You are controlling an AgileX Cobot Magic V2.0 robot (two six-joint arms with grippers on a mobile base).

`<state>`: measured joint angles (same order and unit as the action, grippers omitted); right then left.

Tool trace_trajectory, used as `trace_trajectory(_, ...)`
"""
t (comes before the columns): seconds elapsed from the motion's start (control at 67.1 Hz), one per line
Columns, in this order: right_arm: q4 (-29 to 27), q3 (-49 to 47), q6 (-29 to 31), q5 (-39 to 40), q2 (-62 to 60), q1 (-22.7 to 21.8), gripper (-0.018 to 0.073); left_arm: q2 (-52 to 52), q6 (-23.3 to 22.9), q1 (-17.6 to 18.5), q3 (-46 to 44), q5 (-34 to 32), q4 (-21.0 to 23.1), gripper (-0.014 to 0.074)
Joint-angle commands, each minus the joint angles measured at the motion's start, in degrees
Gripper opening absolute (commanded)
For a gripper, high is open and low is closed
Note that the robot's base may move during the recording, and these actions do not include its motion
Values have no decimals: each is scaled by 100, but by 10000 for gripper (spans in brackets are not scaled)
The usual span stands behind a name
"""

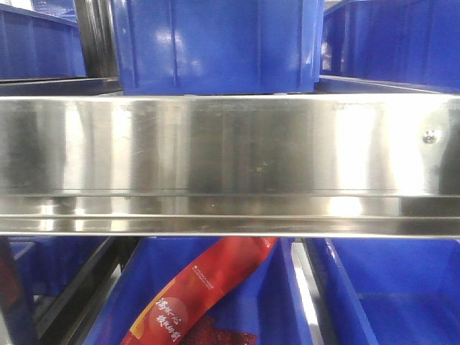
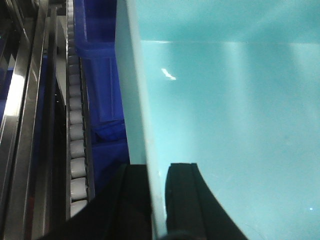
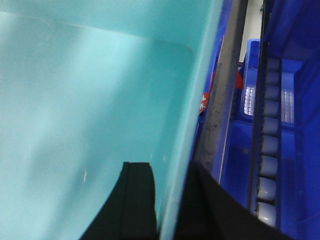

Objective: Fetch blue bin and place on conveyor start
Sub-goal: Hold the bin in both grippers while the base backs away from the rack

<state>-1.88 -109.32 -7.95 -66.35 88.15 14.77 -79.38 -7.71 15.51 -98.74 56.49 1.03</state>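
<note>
The blue bin point(image 2: 225, 115) is a pale turquoise tub that fills most of the left wrist view. My left gripper point(image 2: 156, 172) is shut on its left wall, one black finger inside and one outside. In the right wrist view the same blue bin point(image 3: 90, 100) fills the left side, and my right gripper point(image 3: 167, 172) is shut on its right wall, again with a finger on each side. The bin looks empty inside. The conveyor start is out of view. Neither gripper nor the bin shows in the front view.
A steel shelf rail point(image 1: 230, 165) spans the front view, with dark blue ribbed bins point(image 1: 215, 43) above it. A red snack bag point(image 1: 201, 295) lies in a dark blue bin below. Roller tracks point(image 2: 77, 130) point(image 3: 270, 145) and dark blue bins point(image 3: 240, 155) flank the tub closely.
</note>
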Motion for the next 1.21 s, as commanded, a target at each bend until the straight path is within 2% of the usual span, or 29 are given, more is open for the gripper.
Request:
trace_trajectory(0.0, 188, -38, 139, 135, -56, -37, -153, 74, 42, 15, -41, -220, 19, -111)
trace_trajectory(0.283, 188, -38, 139, 232, -46, -37, -153, 74, 42, 15, -41, -395, 9, -111)
trace_trajectory(0.983, 188, -38, 139, 232, -46, -37, -153, 74, 42, 15, -41, -1549, -2, -111)
trace_trajectory(1.192, 188, -38, 139, 232, -46, -37, -153, 74, 42, 15, -41, -1608, -2, -111)
